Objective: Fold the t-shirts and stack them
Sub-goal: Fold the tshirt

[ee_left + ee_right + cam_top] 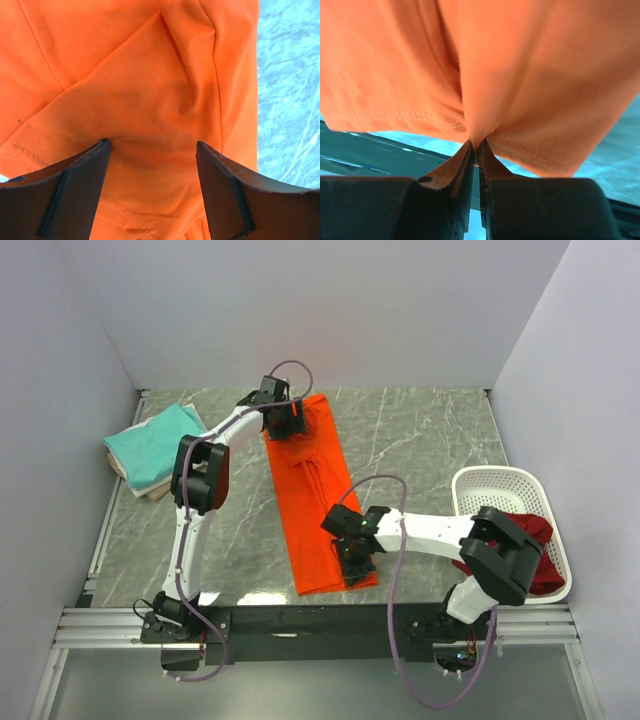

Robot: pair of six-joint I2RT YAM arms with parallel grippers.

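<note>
On the marbled desk [420,440], the bright orange t-shirt [310,500] lies down the middle as a long, narrow, creased strip. A folded teal t-shirt [152,443] sits at the far left. The left gripper [284,422] stands open over the orange shirt's far end. The right gripper [355,562] pinches its stitched near hem.

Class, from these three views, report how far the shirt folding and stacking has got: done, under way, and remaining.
Done: a teal shirt lies folded on a cream shirt at the far left. Under way: the orange shirt is a long strip; the right gripper pinches its near hem, the left gripper stands open over its far end. Remaining: dark red shirts heaped in the basket.
</note>
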